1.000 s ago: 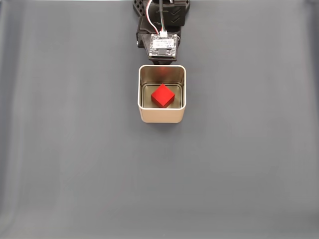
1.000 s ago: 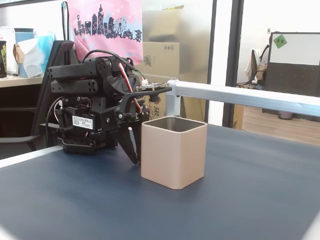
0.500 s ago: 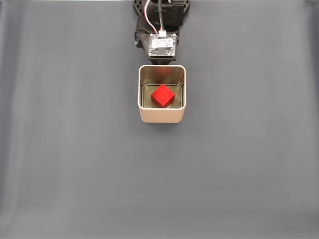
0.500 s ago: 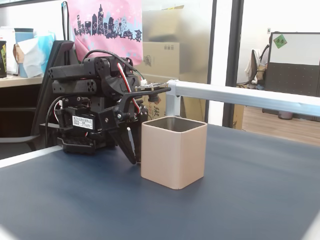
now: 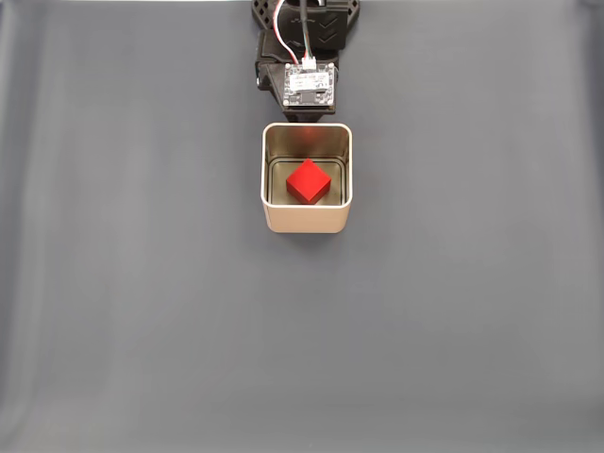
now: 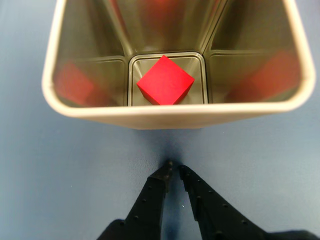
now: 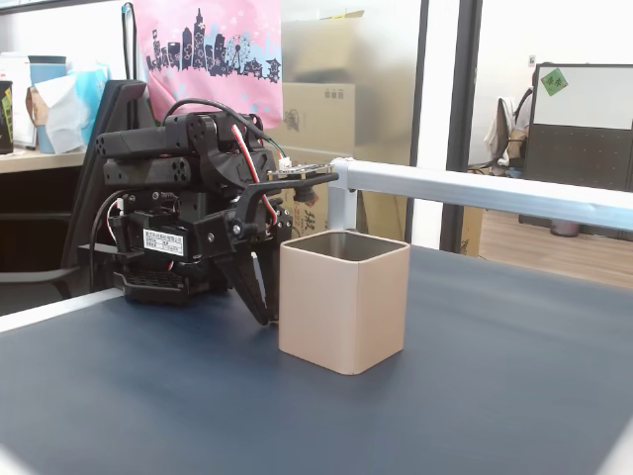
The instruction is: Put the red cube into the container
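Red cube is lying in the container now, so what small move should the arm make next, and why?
Probably none beyond drawing back a little further. The red cube rests on the floor of the container, and the gripper is shut and empty, low over the table just outside the tin's wall. The task looks done, so I would keep clear of the tin.

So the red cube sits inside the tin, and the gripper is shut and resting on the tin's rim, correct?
Not on the rim. The wrist view shows the gripper shut but down by the table outside the tin, short of its wall. The red cube is inside.
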